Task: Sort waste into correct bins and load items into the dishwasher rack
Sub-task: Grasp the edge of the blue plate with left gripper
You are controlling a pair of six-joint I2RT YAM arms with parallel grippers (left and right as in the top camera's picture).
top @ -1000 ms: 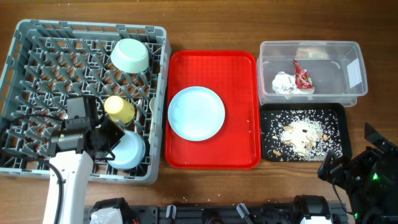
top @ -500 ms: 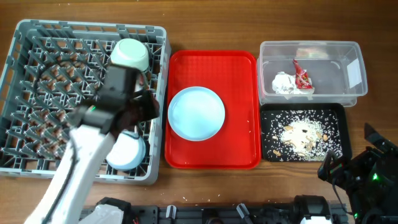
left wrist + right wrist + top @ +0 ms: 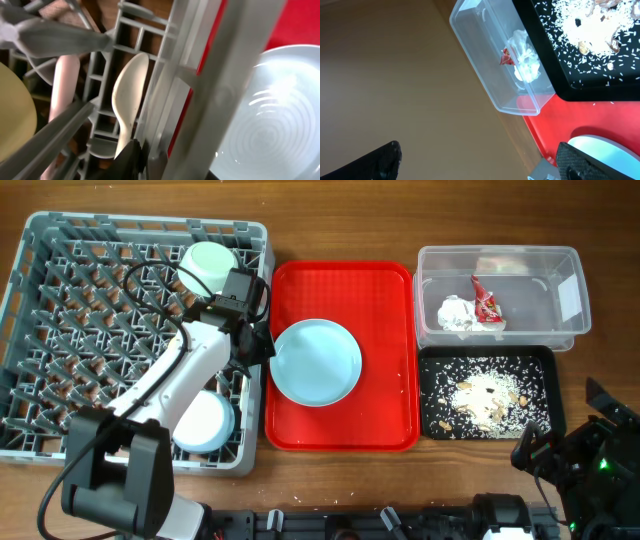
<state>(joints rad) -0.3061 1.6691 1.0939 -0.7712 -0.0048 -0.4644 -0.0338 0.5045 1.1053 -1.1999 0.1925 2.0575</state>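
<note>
Left wrist: spoon (image 3: 129, 95) in rack (image 3: 172, 65), scoop end up-frame; left end effector (image 3: 258, 345) unclear.

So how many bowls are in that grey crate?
2: a mint-green bowl at the crate's far right, a pale blue bowl at its near right. The arm could hide others.

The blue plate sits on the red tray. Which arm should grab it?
Left. The left gripper is at the rack's tray-side edge, right beside the plate; the right gripper sits far off, past the black tray.
</note>
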